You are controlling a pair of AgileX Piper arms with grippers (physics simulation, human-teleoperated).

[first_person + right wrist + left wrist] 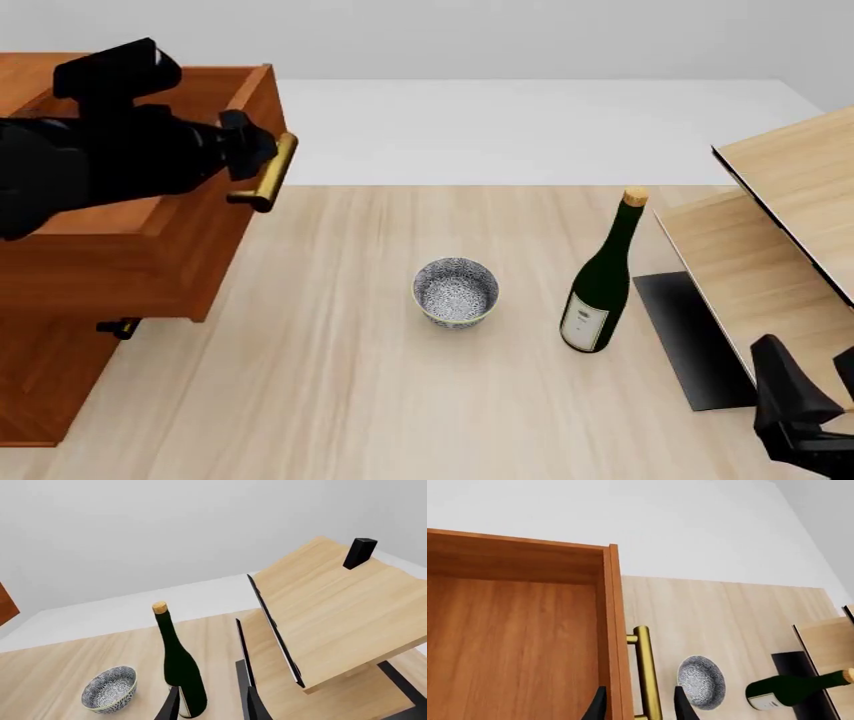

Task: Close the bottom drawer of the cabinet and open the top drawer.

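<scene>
The top drawer (147, 235) stands pulled well out from the cabinet (40, 380), its open box hanging over the tabletop (334, 400) toward the patterned bowl (455, 291). The bottom drawer cannot be picked out clearly; below the open drawer only the cabinet's lower front and a small dark fitting (118, 327) show, so it seems pushed in. The drawer is a stiff wooden box, probably fairly heavy, sliding straight on its runners, so a pull in line with the travel should serve. The brass bar handle (646, 672) is the place to hold: rigid, smooth, likely a little slippery, best taken near its middle.

The left gripper (639, 707) straddles that handle and the drawer's front board, one finger on each side, spread moderately; whether the pads actually press the brass cannot be told. The right gripper (212, 705) hangs far from the cabinet, near the green wine bottle (603, 280) and the pale slanted boards (787, 200), fingers apart and holding nothing.
</scene>
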